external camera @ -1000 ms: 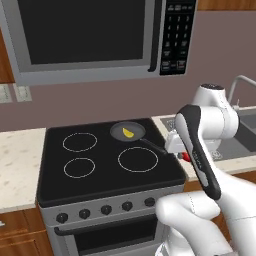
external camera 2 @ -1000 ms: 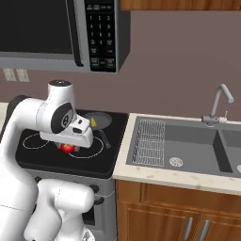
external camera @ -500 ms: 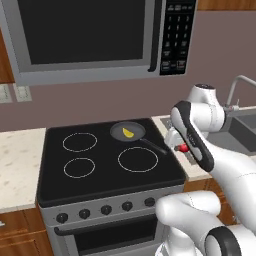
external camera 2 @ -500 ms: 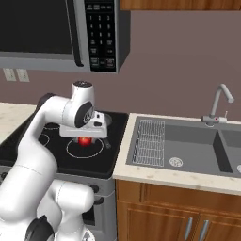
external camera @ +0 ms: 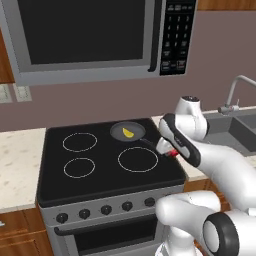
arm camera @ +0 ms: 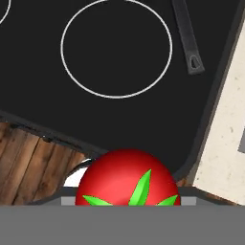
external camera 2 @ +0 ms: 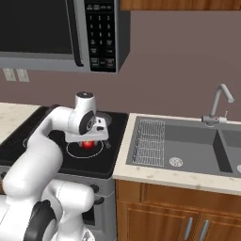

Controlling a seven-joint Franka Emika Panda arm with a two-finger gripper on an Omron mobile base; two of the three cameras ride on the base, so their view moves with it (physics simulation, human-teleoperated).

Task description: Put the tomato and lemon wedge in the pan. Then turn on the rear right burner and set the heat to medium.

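Note:
The pan (external camera: 128, 131), dark grey with a long black handle (arm camera: 187, 38), sits on the rear right burner of the black cooktop (external camera: 100, 175) and covers it. A yellow lemon wedge (external camera: 128, 133) lies in the pan. My gripper (external camera: 170, 151) hangs just off the end of the handle, above the cooktop's right side, shut on the tomato (external camera: 173, 153). From the right, the gripper (external camera 2: 87, 142) and the red tomato (external camera 2: 87, 144) hover over the front right ring. The tomato (arm camera: 128, 178), with its green leaves, fills the bottom middle of the hand view.
A row of knobs (external camera: 105, 210) runs along the stove's front. A microwave (external camera: 90, 37) hangs above the cooktop. Right of the stove lie a speckled counter (arm camera: 225, 119) and a sink (external camera 2: 188, 146) with a tap (external camera 2: 217, 106). A white-outlined ring (arm camera: 116, 48) shows below the hand.
The arm has swung round at the elbow and carried the tomato a little farther in over the cooktop. Pan and lemon wedge have stayed put.

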